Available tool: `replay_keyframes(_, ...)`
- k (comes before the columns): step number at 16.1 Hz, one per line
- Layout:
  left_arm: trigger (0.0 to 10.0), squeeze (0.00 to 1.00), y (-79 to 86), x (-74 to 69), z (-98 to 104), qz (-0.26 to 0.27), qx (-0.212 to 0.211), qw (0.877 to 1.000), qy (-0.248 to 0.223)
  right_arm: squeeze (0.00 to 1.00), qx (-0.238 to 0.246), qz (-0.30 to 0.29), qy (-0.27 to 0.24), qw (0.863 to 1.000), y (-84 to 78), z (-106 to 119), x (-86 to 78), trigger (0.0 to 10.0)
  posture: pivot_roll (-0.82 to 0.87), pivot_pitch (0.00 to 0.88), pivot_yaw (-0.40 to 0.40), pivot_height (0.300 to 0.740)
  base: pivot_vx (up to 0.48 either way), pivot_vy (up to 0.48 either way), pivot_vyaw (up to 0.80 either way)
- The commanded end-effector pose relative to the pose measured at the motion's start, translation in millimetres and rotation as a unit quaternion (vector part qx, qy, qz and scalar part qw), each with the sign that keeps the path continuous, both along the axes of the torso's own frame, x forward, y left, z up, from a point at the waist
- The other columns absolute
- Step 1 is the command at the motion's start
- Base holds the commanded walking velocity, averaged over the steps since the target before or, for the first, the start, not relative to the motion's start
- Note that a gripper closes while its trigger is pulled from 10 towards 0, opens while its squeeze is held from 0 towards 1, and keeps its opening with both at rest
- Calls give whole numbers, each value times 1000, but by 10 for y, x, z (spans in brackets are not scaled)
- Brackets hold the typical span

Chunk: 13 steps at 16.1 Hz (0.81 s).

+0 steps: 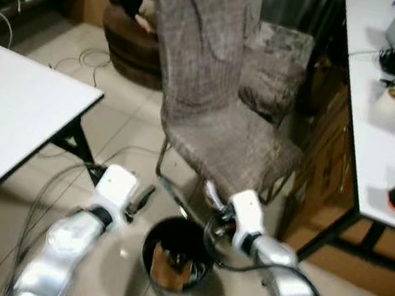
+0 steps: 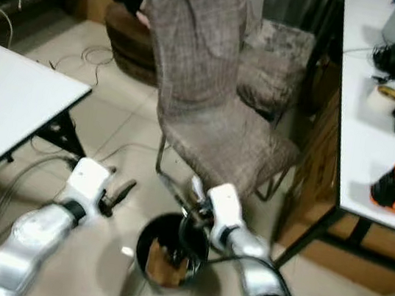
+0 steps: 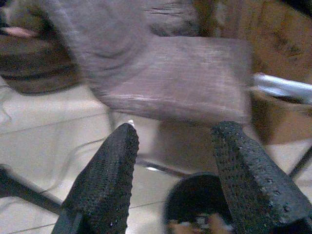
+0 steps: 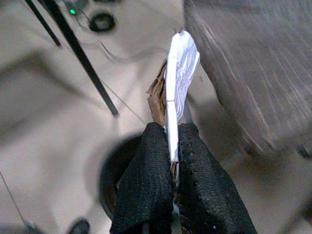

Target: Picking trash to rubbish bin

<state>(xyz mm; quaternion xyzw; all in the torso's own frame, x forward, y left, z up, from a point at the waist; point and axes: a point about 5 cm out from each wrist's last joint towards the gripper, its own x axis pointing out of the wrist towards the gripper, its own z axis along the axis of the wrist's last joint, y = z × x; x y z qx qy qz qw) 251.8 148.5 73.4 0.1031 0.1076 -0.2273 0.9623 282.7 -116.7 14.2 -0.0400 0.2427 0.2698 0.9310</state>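
A round black rubbish bin (image 1: 174, 258) stands on the tiled floor between my two arms, with brown trash inside it. My right gripper (image 4: 171, 146) is shut on a flat white wrapper (image 4: 179, 68) with a brown crumpled scrap beside it. It holds the wrapper at the bin's far right rim (image 2: 197, 226), in front of the chair. My left gripper (image 3: 170, 146) is open with nothing between its fingers. It hovers to the left of the bin (image 3: 197, 202) and points toward the chair.
A grey fabric chair (image 1: 212, 98) stands directly behind the bin. A white table (image 1: 8, 120) is at the left, with cables on the floor under it. A long white desk (image 1: 386, 131) with a tape roll and an orange tool lies at the right.
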Motion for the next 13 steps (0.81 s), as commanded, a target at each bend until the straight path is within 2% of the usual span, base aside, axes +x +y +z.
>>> replay_keyframes(1, 10000, 0, 44, -33, 32, -22, 11, 1000, 2, 0, -3, 8, -9, 1000, 55, 29, 65, 10000, -15, 149, -17, 740, 0, 0, 0)
replay_keyframes(3, 10000, 0, 17, -93, 29, -72, 22, 997, 20, 0, -11, 18, 4, 1000, 70, -8, 80, 10000, -9, 158, -18, 740, 0, 0, 0)
replay_keyframes(5, 10000, 0, -7, -244, -13, -158, 64, 984, 60, 0, -18, 26, 25, 999, 80, -68, 92, 10000, 5, 169, -24, 740, 0, 0, 0)
replay_keyframes(7, 10000, 0, 22, -296, -27, -170, 79, 980, 73, 0, -17, 30, 30, 999, 100, -72, 118, 10000, 7, 171, -27, 740, 0, 0, 0)
replay_keyframes(10, 10000, 0, 29, -302, -12, -165, 68, 981, 78, 0, -24, 32, 31, 999, 113, -49, 171, 10000, 12, 171, -39, 740, 0, 0, 0)
replay_keyframes(13, 10000, 0, 21, -322, -5, -173, 69, 979, 85, 0, 1, 29, 33, 999, 145, -27, 196, 10000, 16, 170, -37, 740, 0, 0, 0)
